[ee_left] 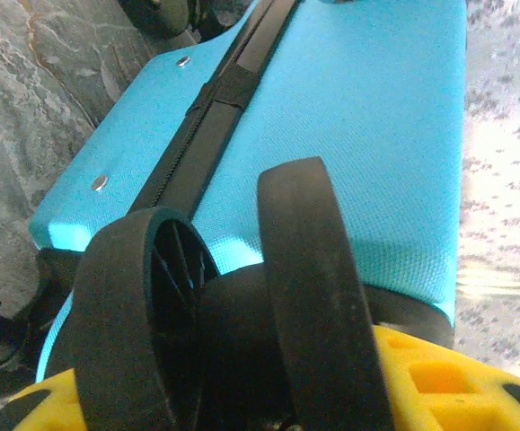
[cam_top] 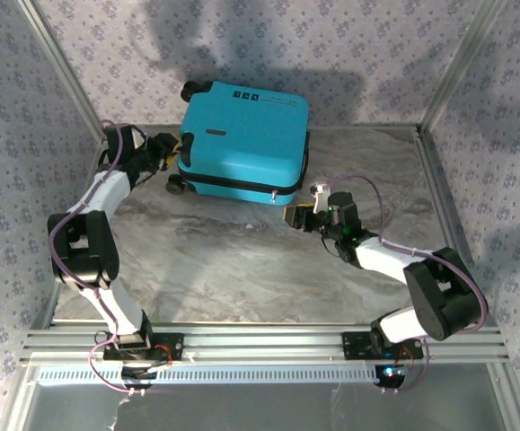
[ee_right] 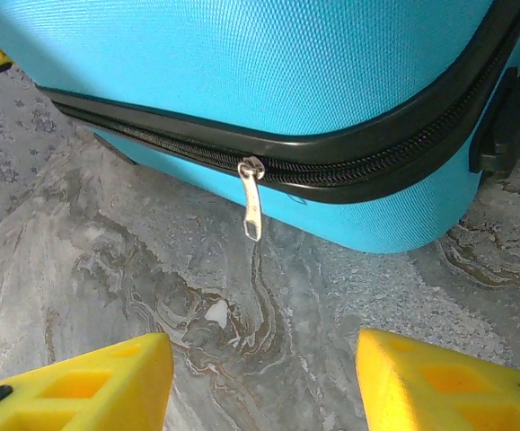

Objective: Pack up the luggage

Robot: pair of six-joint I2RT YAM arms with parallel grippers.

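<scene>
Turquoise luggage (cam_top: 246,135) lies shut at the far side of the marble desk (cam_top: 242,269), seemingly packed with zipping left: my right tool (ee_right: 260,368) stands spread near the zip pull (ee_right: 252,202), while my left tool (cam_top: 177,151) flanks a caster wheel (ee_left: 318,296), and I cannot tell whether it grips.

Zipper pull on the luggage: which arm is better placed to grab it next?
Right, likely: the right gripper, open, faces the zipper pull directly; the left gripper is at the wheels of the luggage.
</scene>
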